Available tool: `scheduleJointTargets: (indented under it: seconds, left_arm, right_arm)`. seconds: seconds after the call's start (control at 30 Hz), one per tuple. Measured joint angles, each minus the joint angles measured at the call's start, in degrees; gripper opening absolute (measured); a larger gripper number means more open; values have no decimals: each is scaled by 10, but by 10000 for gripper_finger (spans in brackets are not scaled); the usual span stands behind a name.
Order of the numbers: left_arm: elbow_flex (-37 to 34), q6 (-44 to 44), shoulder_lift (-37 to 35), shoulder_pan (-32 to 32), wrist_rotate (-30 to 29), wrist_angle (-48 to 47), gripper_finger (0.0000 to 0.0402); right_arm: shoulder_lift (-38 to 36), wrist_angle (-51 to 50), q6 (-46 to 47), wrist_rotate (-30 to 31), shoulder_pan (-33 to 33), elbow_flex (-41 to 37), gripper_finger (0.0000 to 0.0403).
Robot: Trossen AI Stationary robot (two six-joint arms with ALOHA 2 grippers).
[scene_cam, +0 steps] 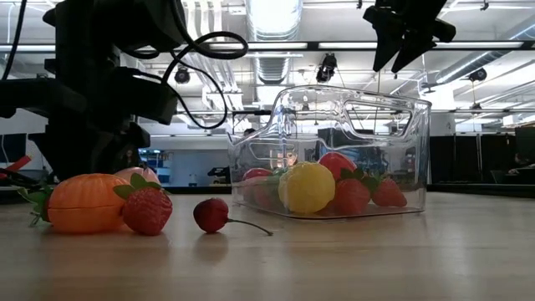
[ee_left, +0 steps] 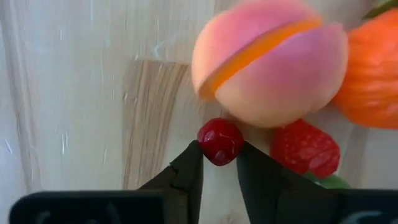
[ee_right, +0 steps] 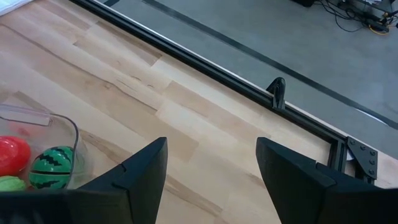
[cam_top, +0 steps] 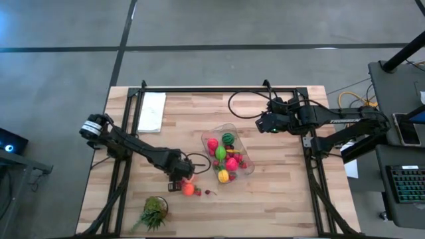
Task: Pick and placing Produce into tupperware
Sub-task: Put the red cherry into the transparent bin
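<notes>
Tupperware (ee_right: 37, 134) cut by frame edge

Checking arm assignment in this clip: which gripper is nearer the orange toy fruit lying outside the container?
Left. The left gripper is down beside the orange toy fruit, shut on a small red berry. The right gripper hovers open beyond the clear container, far away.

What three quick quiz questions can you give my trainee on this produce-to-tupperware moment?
1. True or false: the left gripper is shut on a small red cherry.
2. Which piece lies just beyond that cherry? A) pink peach B) watermelon C) yellow lemon
3. Fill in: the right gripper hangs open above the bare table, holding ____.

Key
1. True: the fingertips pinch the cherry on both sides.
2. A; an orange fruit and a strawberry sit beside it.
3. Nothing; it hangs beside the tupperware.
</notes>
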Motion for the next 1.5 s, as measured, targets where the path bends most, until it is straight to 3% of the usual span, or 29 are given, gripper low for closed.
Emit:
scheduleJointTargets:
  seconds: [0.33, 0.5, 0.8, 0.97, 1.13, 1.3, 1.5]
  left_arm:
    - [0, -5, 0, 5, -4, -2, 62]
    - [5, -5, -10, 8, -8, -46, 61]
    - [72, -5, -112, 20, -87, -127, 61]
    - [104, 6, -178, 54, -150, -48, 61]
    - [103, 43, -203, 102, -151, 115, 61]
    - [110, 60, -166, 142, -127, 218, 61]
    - [119, 55, -79, 165, -47, 246, 61]
  right_arm:
    - [0, 0, 2, 0, 0, 0, 237]
    - [0, 0, 2, 0, 0, 0, 237]
    - [0, 1, 2, 0, 0, 0, 237]
    - [0, 6, 2, 0, 0, 0, 237]
    - [0, 21, 2, 0, 0, 0, 237]
    - [0, 25, 2, -2, 0, -1, 237]
    - [0, 26, 2, -15, 0, -1, 237]
